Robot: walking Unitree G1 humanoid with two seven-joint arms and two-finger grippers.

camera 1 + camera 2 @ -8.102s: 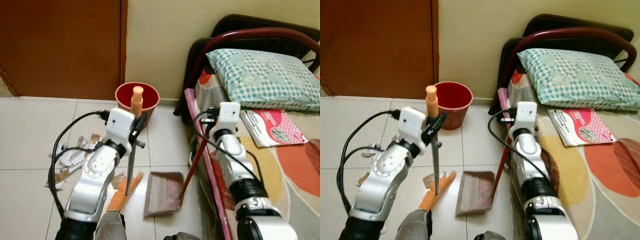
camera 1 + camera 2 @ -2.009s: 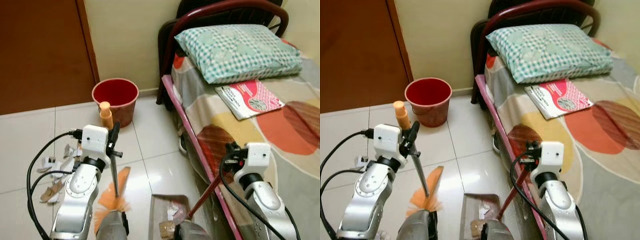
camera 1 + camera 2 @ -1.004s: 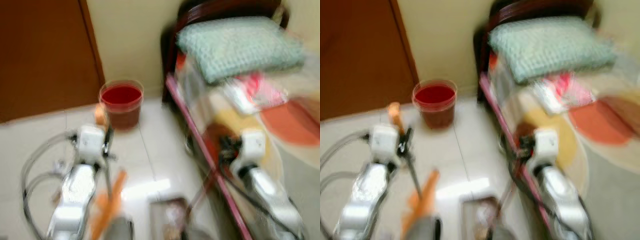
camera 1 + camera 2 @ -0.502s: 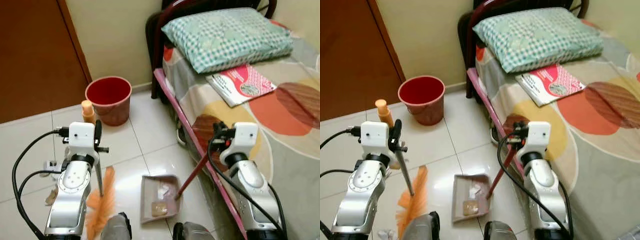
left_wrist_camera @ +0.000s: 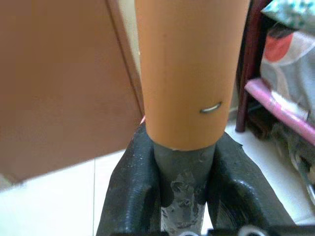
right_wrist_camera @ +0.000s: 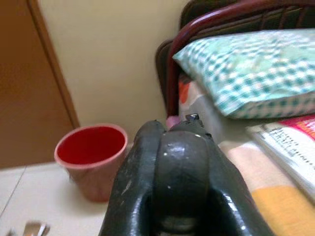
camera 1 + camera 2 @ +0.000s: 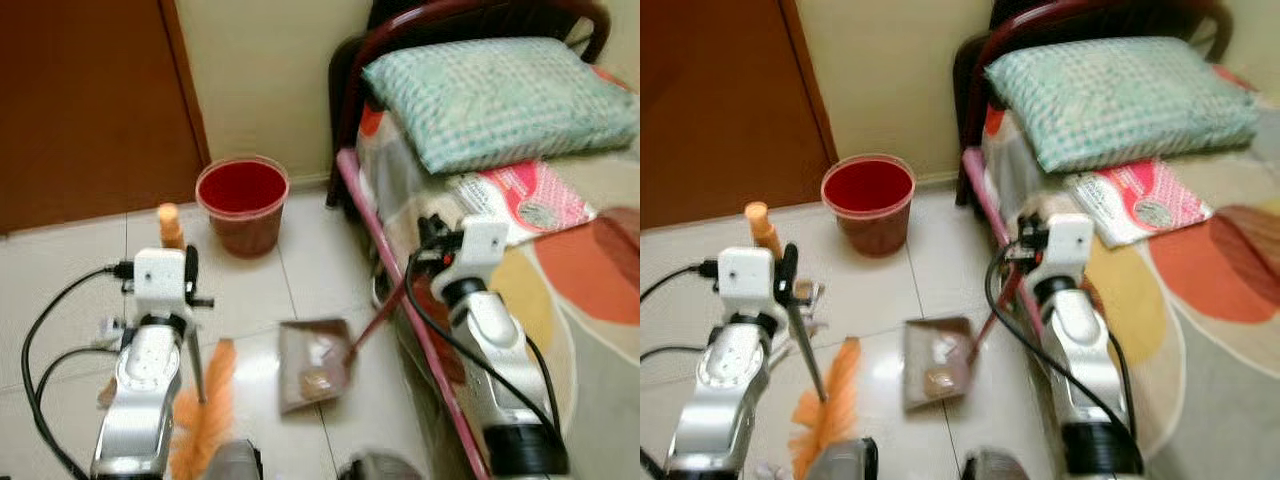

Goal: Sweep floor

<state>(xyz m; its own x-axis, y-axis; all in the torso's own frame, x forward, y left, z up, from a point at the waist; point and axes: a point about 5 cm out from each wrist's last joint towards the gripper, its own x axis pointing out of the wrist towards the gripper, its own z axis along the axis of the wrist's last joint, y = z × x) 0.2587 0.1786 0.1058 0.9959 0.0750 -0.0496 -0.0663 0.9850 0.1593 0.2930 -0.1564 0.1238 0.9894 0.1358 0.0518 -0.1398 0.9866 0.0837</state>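
Two grippers loaded: left gripper (image 5: 182, 182) clamps broom (image 7: 205, 420), bristles on tile; right gripper (image 6: 179, 196) is closed on dustpan (image 7: 312, 362) handle, pan with scraps beside bed (image 7: 400, 300) rail. Open tile separates pan from bucket (image 7: 243, 203).

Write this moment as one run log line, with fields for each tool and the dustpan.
left tool: shut on broom | right tool: shut on dustpan handle | dustpan: holds scraps, near red bucket
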